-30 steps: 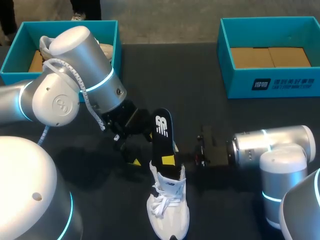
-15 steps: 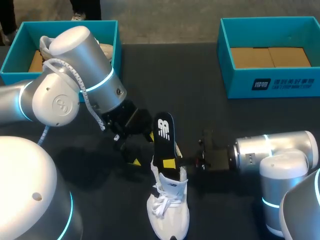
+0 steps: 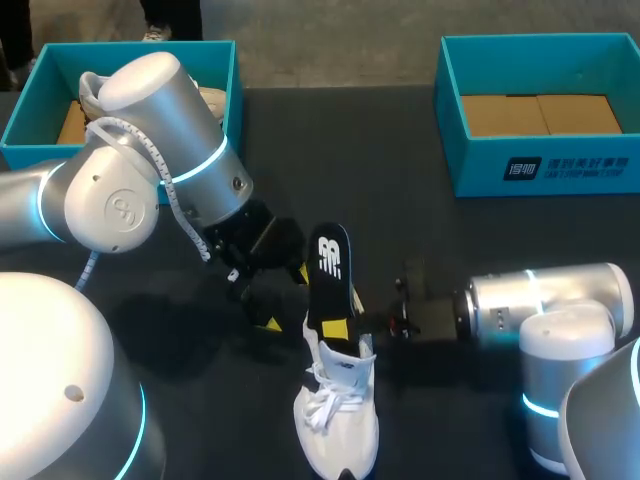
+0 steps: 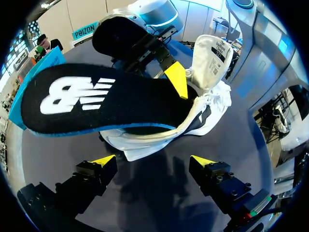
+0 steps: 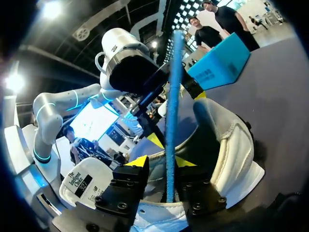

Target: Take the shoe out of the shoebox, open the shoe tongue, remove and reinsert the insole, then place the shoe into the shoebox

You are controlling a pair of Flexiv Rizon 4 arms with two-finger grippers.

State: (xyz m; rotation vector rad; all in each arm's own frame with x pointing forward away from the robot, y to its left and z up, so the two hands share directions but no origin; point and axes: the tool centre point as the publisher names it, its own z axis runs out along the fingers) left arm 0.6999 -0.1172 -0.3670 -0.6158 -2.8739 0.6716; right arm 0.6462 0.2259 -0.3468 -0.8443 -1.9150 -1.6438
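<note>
Black foam, blue at the rim: the insole (image 3: 328, 275), standing steeply out of the white shoe (image 3: 338, 420), lower end down inside the collar, upper end leaning up and away toward the far side of the table (image 3: 350, 150). Shoe on its sole near the table's front edge, well apart from both teal shoeboxes, toe toward the robot, heel away, tongue (image 4: 212, 58) pulled forward so the opening gapes. Long axis of the insole roughly in line with that of the shoe, only tipped up from it. Coming in from the right, square across that axis: the right gripper (image 3: 345, 318), narrowed down onto the insole just above the collar, one yellow tip on each face, seen edge-on in the right wrist view with the strip pinched between the fingers (image 5: 137, 163). Clearly the nearer and the only one in contact. On the shoe's other side, just beside the heel: the left gripper (image 4: 153, 160), spread wide, holding nothing, shoe and insole ahead of its tips, not between them. Judged from this: midway through the insole step, with travel along the shoe's length and downward needed to seat the strip flat.
</note>
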